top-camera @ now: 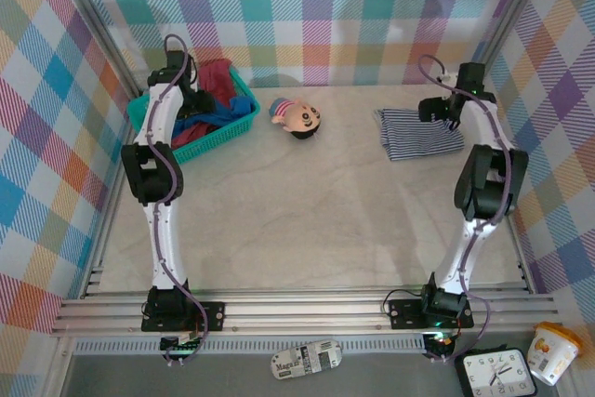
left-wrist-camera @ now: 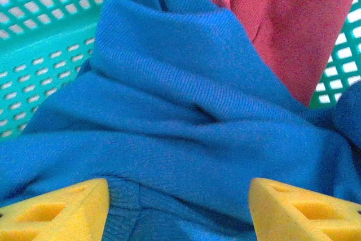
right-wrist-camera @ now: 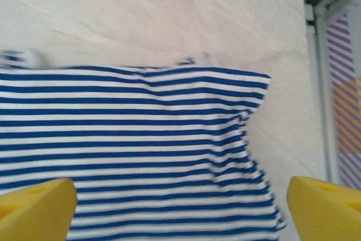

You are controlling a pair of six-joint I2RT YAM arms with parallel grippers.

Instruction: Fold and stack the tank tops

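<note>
Top external: the teal basket (top-camera: 226, 129) sits at the far left of the table. The left gripper (top-camera: 189, 88) hangs over it, right above the blue tank top (top-camera: 206, 120), and the red tank top (top-camera: 219, 75) is heaped at the basket's far end. This arm is clearly the nearer one to both. Just right of the basket lies the doll (top-camera: 297, 116). Well right of the basket, across the table, the striped tank top (top-camera: 418, 134) lies folded flat, its long side running roughly away from the basket, with the right gripper (top-camera: 446, 109) over its far edge.

Left wrist: the left gripper (left-wrist-camera: 177, 210) is partly open with nothing clamped. The blue tank top (left-wrist-camera: 186, 111) is bunched directly below and ahead of it, one thick fold crossing between the fingertips. The red tank top (left-wrist-camera: 271, 21) lies beyond, against the basket (left-wrist-camera: 45, 32) wall.

Right wrist: the right gripper (right-wrist-camera: 180, 210) is wide and also holds nothing. The striped tank top (right-wrist-camera: 141, 150) lies beneath it on the table (right-wrist-camera: 169, 15), its stripes running parallel to the line between the fingertips.

Count: three tank tops — one striped, one blue, one red — plus one basket and one doll.
</note>
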